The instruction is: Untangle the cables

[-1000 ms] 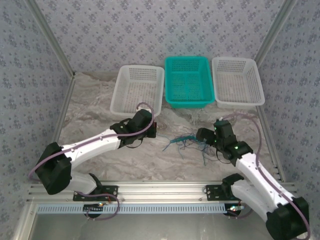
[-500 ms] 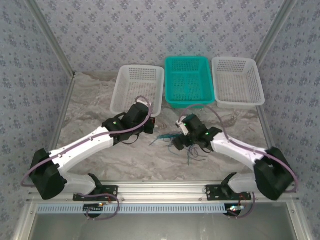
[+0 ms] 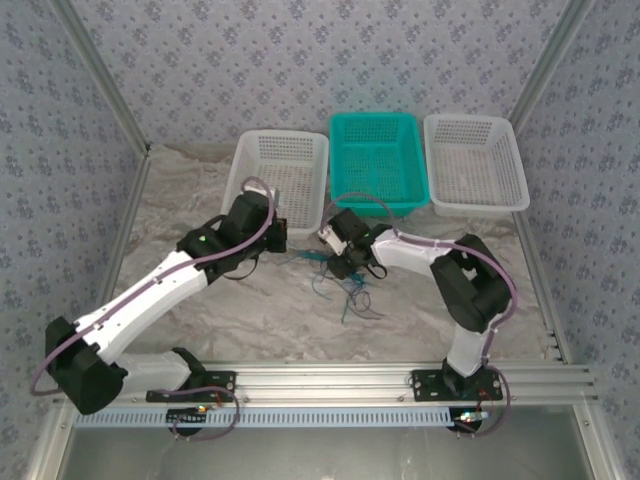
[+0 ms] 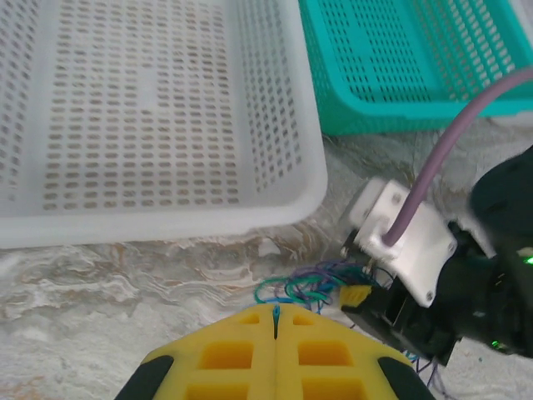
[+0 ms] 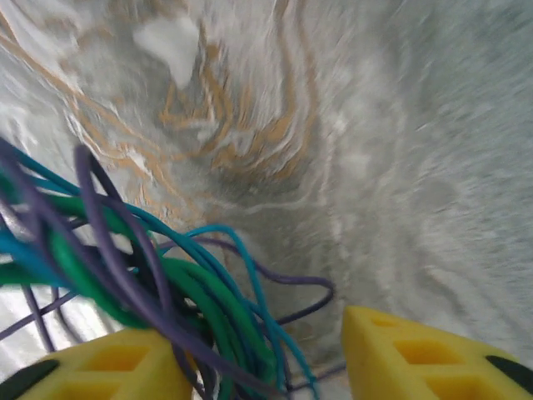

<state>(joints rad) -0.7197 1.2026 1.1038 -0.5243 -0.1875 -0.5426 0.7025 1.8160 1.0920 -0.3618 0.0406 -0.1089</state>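
Observation:
The cables [image 3: 342,287] are thin blue, teal-green and purple strands in a tangle on the marbled cloth, below the teal basket. My left gripper [image 3: 286,246] sits at the tangle's left end. Seen from the left wrist, its yellow pads [image 4: 241,350] are shut, and a blue strand is pinched at the tip [image 4: 275,312]. The bunch [image 4: 321,283] runs from there to my right gripper [image 3: 337,263], whose yellow fingertip [image 4: 356,294] touches it. From the right wrist, that gripper [image 5: 266,360] stands open, with the strands [image 5: 191,292] lying between its fingers against the left one [image 5: 108,371].
Three baskets line the back: a white one [image 3: 240,180] just behind my left gripper, a teal one [image 3: 375,208] in the middle, another white one [image 3: 480,207] on the right. The near white rim [image 4: 166,221] lies close ahead of the left pads.
My right arm has swung left from the right side onto the tangle, and its jaws have narrowed. The left gripper has pulled back to the left, dragging the cables with it.

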